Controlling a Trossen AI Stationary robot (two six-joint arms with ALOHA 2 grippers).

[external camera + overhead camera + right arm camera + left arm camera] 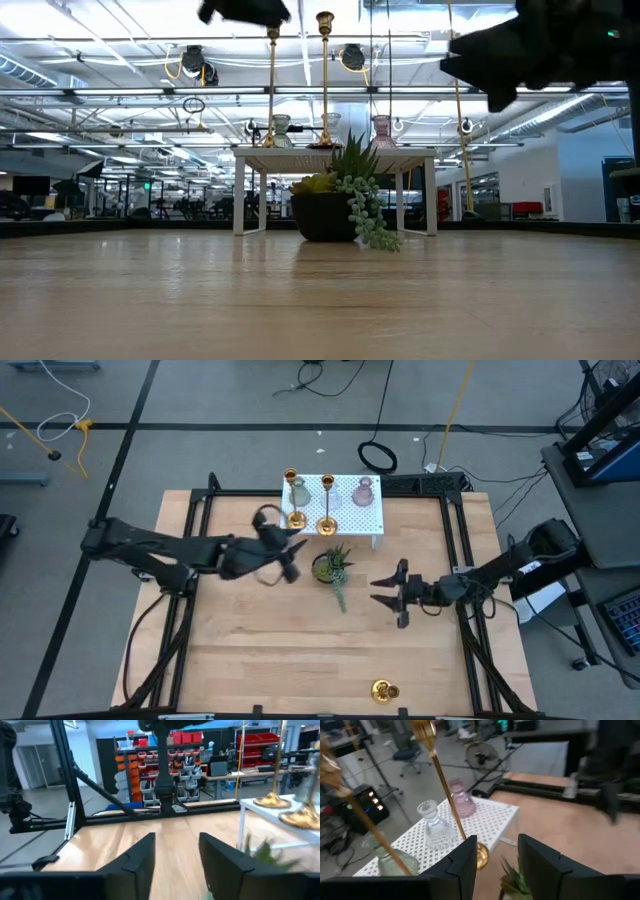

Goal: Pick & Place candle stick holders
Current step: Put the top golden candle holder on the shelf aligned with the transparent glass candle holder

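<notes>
Grey floor (pixel 200 400) with trailing cables (pixel 320 380), ceiling lights (pixel 80 20), red storage bins (pixel 260 742)

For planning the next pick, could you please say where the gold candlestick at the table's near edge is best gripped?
The candlestick is alone and away from the other objects. Probably come straight down from above and close the tool across the thin stem next to its flared base; exact stem direction is hard to tell.

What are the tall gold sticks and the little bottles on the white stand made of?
The two candle stick holders look like polished brass: gold, shiny, with a gleaming round base. The little bottles seem to be glass, see-through with ridged sides, one tinted pink. The white stand looks like painted metal full of small holes, though that's a guess.
</notes>
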